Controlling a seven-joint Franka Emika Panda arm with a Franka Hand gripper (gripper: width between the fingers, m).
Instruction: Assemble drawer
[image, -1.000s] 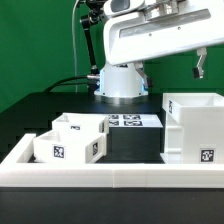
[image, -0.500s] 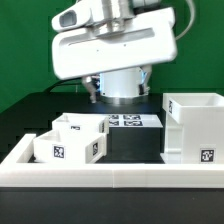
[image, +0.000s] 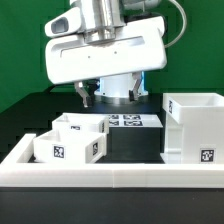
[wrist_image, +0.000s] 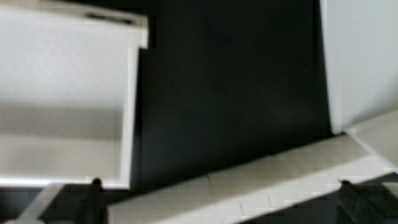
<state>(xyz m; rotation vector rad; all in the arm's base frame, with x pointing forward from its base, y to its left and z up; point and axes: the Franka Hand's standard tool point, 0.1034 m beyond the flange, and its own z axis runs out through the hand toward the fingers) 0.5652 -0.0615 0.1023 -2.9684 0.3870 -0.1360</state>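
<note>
The drawer's large cube-shaped housing (image: 195, 125) stands on the black table at the exterior view's right. Two small open-top trays stand side by side at the left, one in front (image: 68, 148) and one behind (image: 88, 125). My gripper (image: 107, 95) hangs open and empty above the table, high over the front wall, touching nothing. One dark finger (image: 83, 96) shows above the rear tray. In the wrist view the gripper (wrist_image: 217, 198) is wide open over black table, with blurred white surfaces on both sides and a white strip (wrist_image: 249, 180) slanting between the fingertips.
The marker board (image: 126, 121) lies flat between the trays and the housing. A long low white wall (image: 110, 180) edges the table's front. The arm's white base (image: 118, 90) stands behind the marker board, before a green backdrop.
The arm has swung toward the exterior view's left and come down. The gripper went from the upper right to high over the front wall. The parts have not moved.
</note>
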